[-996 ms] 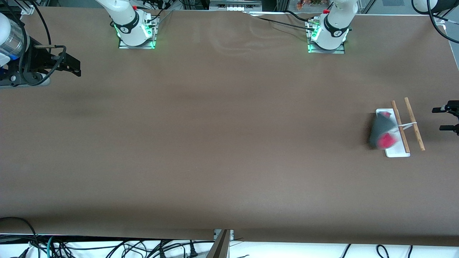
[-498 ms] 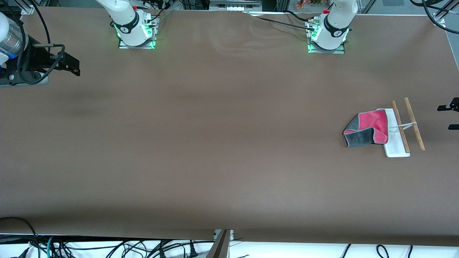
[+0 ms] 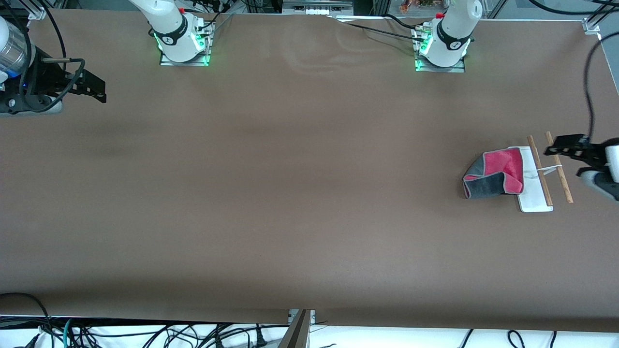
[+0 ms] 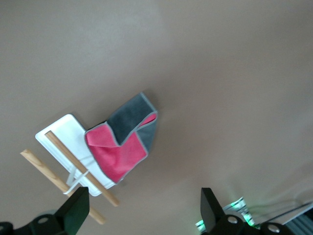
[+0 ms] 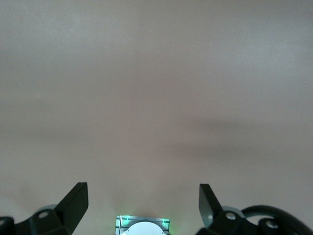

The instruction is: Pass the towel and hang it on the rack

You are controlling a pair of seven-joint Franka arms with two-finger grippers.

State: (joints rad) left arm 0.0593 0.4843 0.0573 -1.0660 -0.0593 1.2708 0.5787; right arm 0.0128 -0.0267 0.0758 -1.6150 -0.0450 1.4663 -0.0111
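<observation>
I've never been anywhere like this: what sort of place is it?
Probably a robotics lab or test bench. Two white robot arms are bolted to a wide brown table, loose cables trail along its edge, and only a towel and a small rack lie out.

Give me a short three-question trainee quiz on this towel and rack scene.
1. True or false: the towel hangs over the rack's rods.
2. Which hand is over the rack? A) left hand B) right hand
3. Fill in: both hands are ____ and hold nothing.

Key
1. False: it lies crumpled, partly on the rack's white base and partly on the table.
2. A: the right hand waits at the right arm's end of the table.
3. open
</observation>
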